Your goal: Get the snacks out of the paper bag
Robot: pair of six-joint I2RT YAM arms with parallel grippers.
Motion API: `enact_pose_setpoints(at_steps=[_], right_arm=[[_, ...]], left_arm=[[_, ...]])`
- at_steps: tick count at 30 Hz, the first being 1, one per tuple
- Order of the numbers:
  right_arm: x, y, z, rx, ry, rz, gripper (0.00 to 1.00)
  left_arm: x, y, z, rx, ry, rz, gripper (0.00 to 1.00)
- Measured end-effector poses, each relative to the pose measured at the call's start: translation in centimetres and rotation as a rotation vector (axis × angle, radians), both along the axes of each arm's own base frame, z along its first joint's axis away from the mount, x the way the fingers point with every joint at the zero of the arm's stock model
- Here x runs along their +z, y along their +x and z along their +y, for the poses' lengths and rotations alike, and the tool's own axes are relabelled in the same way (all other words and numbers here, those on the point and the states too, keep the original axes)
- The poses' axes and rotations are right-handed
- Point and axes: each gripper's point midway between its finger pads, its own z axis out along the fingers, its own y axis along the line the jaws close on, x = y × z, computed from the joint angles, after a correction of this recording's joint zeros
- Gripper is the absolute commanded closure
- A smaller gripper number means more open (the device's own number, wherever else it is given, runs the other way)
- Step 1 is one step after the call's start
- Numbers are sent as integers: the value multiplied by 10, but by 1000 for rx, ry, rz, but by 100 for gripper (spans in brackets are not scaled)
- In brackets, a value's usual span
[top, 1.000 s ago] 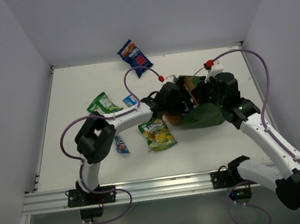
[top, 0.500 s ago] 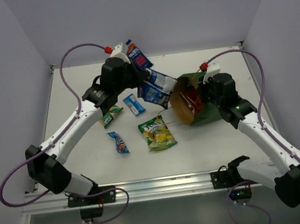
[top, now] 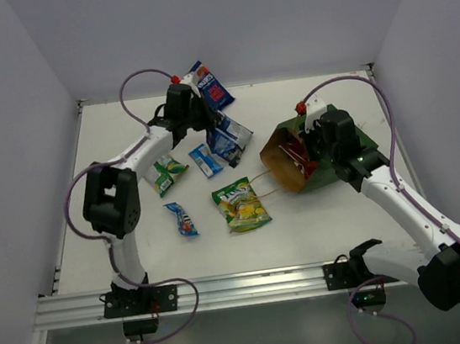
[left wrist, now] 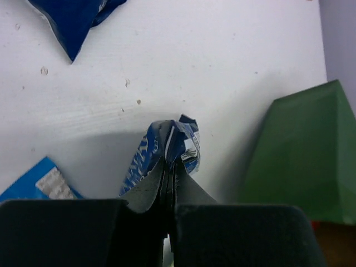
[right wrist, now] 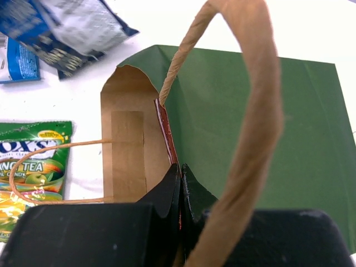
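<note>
Left gripper (left wrist: pixel 168 177) is pinched tight on a crumpled blue-white packet (left wrist: pixel 169 146), upper middle of the top view. Right gripper (right wrist: pixel 179 186) is clamped on the rim of the green paper bag (top: pixel 328 172), which is tipped over at centre right with its mouth facing left. Out on the table (top: pixel 140 260): blue packet (top: pixel 208 84) at the top, green packet (top: pixel 164 170), blue bar (top: pixel 205 160), yellow-green packet (top: pixel 241 204) and striped packet (top: pixel 184 219) left of centre.

Dark green paper bag (top: pixel 320 180), brown inside; blue-white packet (top: pixel 230 136)
</note>
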Motion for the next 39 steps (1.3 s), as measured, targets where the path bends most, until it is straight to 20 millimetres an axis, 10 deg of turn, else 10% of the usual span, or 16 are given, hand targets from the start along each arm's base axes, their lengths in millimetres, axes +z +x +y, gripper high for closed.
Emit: enact_pose_setpoints(at_steps=[5, 8, 10, 16, 22, 29, 39], right_arm=[[0, 0, 0, 10, -10, -1, 100], [2, -1, 1, 19, -12, -6, 100], [4, -2, 2, 33, -10, -8, 100], [12, -7, 6, 82, -12, -17, 100], [24, -12, 15, 151, 1, -37, 100], [34, -20, 29, 235, 43, -32, 100], [39, -29, 40, 261, 123, -16, 100]], left_arm=[[-83, 42, -10, -25, 24, 90, 52], [-120, 38, -6, -25, 54, 168, 13], [-121, 31, -3, -18, 61, 182, 7], [-35, -24, -14, -39, 57, 44, 11], [80, -129, -96, -227, -162, -186, 16], [31, -165, -149, -307, -152, -115, 19], [-25, -159, -154, -171, -106, 29, 19]])
